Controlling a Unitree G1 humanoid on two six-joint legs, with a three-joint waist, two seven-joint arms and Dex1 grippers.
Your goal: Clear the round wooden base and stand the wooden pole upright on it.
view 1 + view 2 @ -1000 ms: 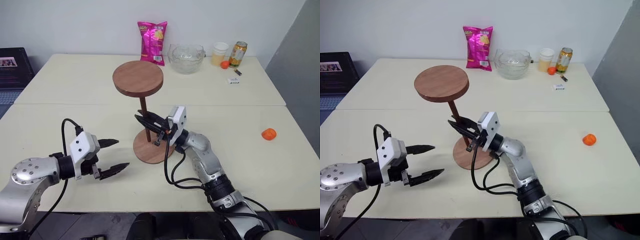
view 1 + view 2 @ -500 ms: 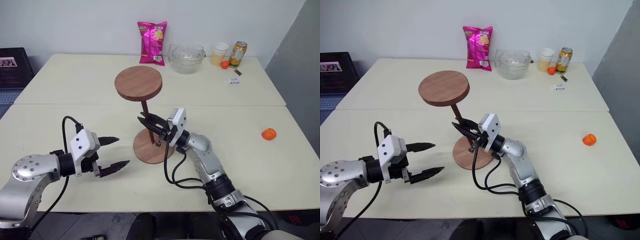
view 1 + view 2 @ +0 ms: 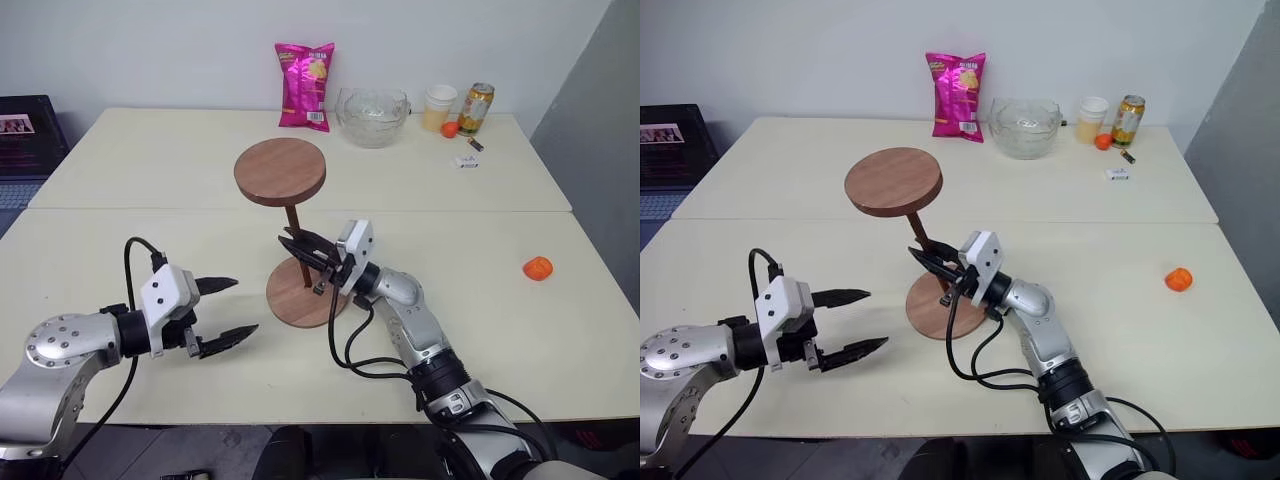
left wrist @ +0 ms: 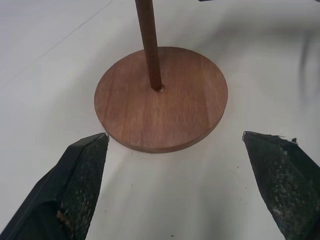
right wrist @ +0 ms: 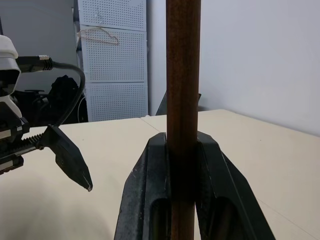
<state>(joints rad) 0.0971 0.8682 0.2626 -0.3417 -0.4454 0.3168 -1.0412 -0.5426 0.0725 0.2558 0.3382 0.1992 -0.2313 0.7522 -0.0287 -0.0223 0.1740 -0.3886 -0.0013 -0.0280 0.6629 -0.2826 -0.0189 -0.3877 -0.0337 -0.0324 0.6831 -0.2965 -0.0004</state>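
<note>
the base (image 3: 300,296) lies flat on the pale surface (image 3: 150,170), and the pole (image 3: 294,228) stands on it with its thin rod meeting the centre hole and its own disc up at the top, slightly tilted. the right pincer (image 3: 298,247) is clamped on the rod just above the base, its two black fingers (image 5: 145,200) pressed against either side of the wood. the left pincer (image 3: 222,312) hangs well above the surface beside the base, on the robot's left of it, spread wide and gripping nothing; from its wrist its two fingertips (image 4: 82,165) frame the base without touching it. beyond the base, at the far edge of the surface, stand a pink chip bag (image 3: 305,85), a glass bowl (image 3: 373,116), a cup (image 3: 438,107) and a can (image 3: 476,108), with a small orange thing (image 3: 450,129) beside the can. another orange thing (image 3: 538,268) lies well off to the robot's right of the base. a black cable (image 3: 345,345) loops down by the right arm, near the base.
</note>
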